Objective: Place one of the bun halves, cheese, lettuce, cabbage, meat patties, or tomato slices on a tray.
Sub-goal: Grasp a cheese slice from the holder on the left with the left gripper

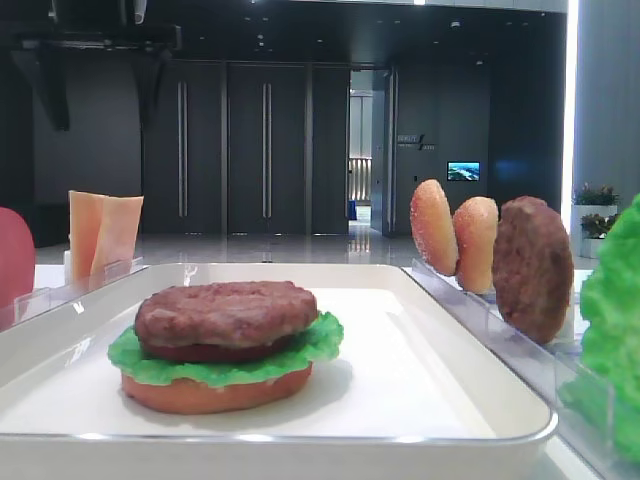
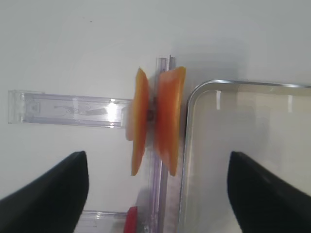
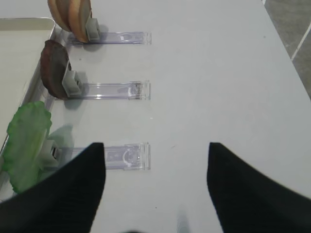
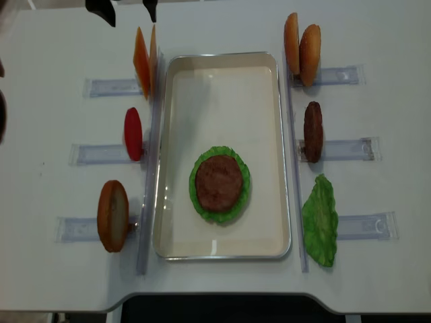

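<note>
A dim hall with dark panelled walls (image 1: 250, 140) and tall vertical door handles. An open doorway (image 1: 362, 150) shows a brighter corridor. A small lit screen (image 1: 463, 171) glows at right, beside potted plants (image 1: 594, 195). The glossy floor (image 1: 280, 245) reflects light. White worktop (image 4: 222, 20).

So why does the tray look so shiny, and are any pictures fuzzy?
Left wrist view: bright glare streaks on the tray rim and on the clear rack; the dark fingers at the bottom are blurry. Front view: the lettuce at the right edge is out of focus. Overhead view: even light, soft shadows.
</note>
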### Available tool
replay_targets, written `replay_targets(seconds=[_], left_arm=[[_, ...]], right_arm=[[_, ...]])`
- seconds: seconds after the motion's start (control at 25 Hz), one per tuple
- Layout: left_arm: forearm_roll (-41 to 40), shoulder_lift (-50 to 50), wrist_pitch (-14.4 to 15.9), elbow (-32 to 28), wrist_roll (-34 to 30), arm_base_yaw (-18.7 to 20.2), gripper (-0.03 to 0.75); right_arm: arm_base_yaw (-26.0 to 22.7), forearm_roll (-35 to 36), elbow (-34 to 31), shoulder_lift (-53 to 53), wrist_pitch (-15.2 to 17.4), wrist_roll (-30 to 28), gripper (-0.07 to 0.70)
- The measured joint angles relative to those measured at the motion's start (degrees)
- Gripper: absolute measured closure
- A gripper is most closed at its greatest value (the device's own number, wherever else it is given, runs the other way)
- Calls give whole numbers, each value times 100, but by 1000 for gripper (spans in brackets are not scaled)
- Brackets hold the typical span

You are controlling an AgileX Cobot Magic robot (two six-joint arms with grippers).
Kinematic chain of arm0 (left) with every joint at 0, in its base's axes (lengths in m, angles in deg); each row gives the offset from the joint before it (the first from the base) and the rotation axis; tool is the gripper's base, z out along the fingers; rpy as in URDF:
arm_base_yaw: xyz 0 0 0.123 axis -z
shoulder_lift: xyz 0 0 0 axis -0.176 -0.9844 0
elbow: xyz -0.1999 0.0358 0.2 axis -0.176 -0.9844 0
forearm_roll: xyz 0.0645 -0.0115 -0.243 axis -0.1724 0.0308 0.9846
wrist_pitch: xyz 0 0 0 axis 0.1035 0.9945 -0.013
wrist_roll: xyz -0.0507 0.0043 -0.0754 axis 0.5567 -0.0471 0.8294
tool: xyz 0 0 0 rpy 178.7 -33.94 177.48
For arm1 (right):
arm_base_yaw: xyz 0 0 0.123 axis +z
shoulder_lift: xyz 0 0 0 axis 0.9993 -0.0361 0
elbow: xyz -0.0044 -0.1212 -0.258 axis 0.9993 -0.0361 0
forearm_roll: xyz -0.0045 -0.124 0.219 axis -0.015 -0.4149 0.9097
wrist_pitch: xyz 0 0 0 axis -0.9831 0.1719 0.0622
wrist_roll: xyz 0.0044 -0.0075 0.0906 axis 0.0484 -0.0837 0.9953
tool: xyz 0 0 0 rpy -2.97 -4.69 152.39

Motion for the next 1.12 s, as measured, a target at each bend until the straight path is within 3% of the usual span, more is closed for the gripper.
replay_targets(seconds=[0.64, 1.12], left_arm=[[423, -497, -590, 13, 202, 13, 23], [461, -668, -645, 13, 201, 13, 63]], right_arm=[[0, 0, 0, 0, -11, 0, 197], [0, 0, 0, 0, -11, 0, 197]])
